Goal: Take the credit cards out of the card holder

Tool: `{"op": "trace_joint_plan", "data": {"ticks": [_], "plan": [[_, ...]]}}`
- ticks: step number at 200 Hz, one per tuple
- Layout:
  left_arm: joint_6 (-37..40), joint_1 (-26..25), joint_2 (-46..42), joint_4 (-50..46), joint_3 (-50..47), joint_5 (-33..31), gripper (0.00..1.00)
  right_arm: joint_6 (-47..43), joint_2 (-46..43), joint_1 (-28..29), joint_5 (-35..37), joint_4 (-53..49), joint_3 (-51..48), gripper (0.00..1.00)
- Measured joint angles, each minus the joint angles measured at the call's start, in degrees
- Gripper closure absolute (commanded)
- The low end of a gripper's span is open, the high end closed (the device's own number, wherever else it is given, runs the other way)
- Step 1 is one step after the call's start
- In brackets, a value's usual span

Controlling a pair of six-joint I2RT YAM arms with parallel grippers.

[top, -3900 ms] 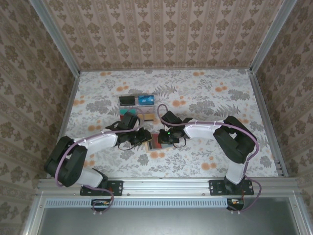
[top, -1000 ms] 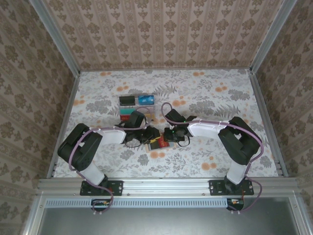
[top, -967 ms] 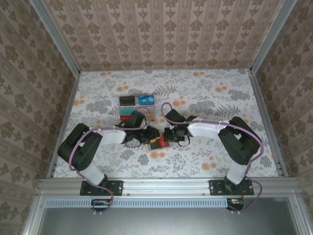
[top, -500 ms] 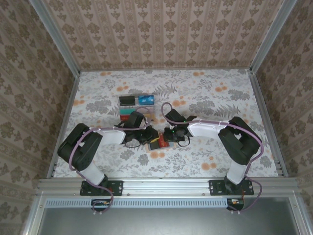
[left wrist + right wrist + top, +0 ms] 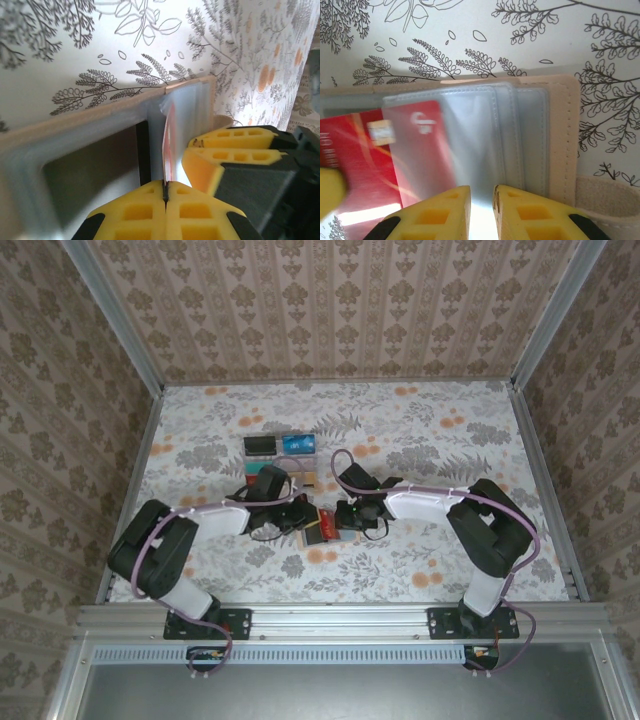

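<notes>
The left gripper (image 5: 165, 192) had just closed. A second before, its yellow fingers stood apart beside the card holder (image 5: 563, 135); now they were pressed flat together on the near edge of the red card (image 5: 168, 140), which stood edge-on low in the centre of the left wrist view. In the top view the left elbow had also swung lower and further left, while the wrist had moved a little to the left.

The right gripper (image 5: 481, 207) had not moved. Its fingers stood almost together at the bottom centre of its own view, with the holder's clear plastic sleeves running in between them, but it was not pinching the holder. The holder lay open at the centre of the top view, between the two grippers.

In the right wrist view the red card stuck out to the left of its sleeve, only its right part under the clear plastic. A black card (image 5: 261, 445) and a blue card (image 5: 298, 444) lay side by side in the upper left of the floral cloth, well clear of the holder.

With the grip made, the red card looked ready to be drawn out leftward. The sleeves to its right looked empty, though that was hard to tell through the glare.
</notes>
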Motion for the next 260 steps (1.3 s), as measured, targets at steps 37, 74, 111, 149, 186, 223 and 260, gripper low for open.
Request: {"op": "trace_joint_plan", "data": {"ticks": [37,74,111,149,186,223,260], "plan": [[5.4,3.2,-8.5,-9.0,0.2,-1.2,1.00,0.1,-0.5,-0.6,0.2,0.1,-0.3,0.75],[10.6,6.4,-16.0,-18.0,2.3,-2.6,1.00,0.0,-4.8,-2.2,-1.9,1.7,-1.6,0.60],[11.5,11.7,-20.2,-20.1,5.5,-0.7,1.00,2.4,-11.8,-5.9,-10.8,12.3,-2.6,0.42],[7.3,16.5,-20.9,-14.8,8.3,4.1,1.00,11.6,-8.5,-8.1,-21.7,27.1,-2.5,0.36],[0.9,19.2,-20.9,-6.4,9.1,8.2,1.00,21.1,-4.2,-8.1,-27.7,38.3,-1.0,0.41],[-3.7,21.2,-20.6,-2.1,9.1,11.4,1.00,29.5,-2.3,-8.1,-30.9,50.1,2.2,0.48],[-6.7,22.3,-20.3,0.4,9.1,12.9,1.00,34.0,-1.8,-8.1,-32.2,55.8,2.9,0.63]]}}
